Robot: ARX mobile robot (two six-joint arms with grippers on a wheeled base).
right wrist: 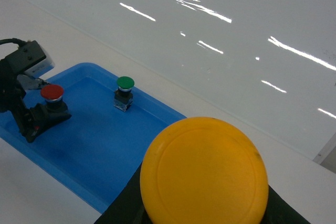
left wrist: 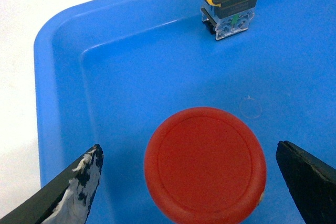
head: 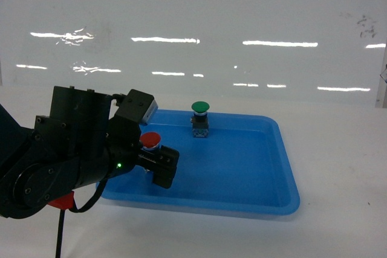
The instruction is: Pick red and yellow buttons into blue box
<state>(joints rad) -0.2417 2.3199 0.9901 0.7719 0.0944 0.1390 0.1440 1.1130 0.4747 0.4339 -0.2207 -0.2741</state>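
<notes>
Here we note the red button (head: 150, 141) standing upright in the near-left part of the shallow blue tray (head: 266, 197), cap up. We judge it small, light and rigid: hard plastic, a smooth domed cap that would likely slip under a pinch, and a squarer black body below that offers flatter faces. Best hold, in our view, is across the body under the cap rim, so the cap overhang stops it sliding out.

The left gripper (left wrist: 189, 182) hangs over the button, wrist camera looking down at a slant on the cap. Its fingers (left wrist: 79, 187) are spread, one on each side of the cap, neither touching it. In the head view the left arm comes in low from the left, angled across the tray's near-left corner.

The yellow button (right wrist: 205, 169) fills the right wrist view, cap toward the lens, seated between dark finger shapes just below it. We take it as pinched in the right gripper, held aloft right of the tray; the contact itself is not visible.

The green button (head: 200, 118) stands at the tray's far side, well apart. The blue box, the tray itself, shows in every view.
</notes>
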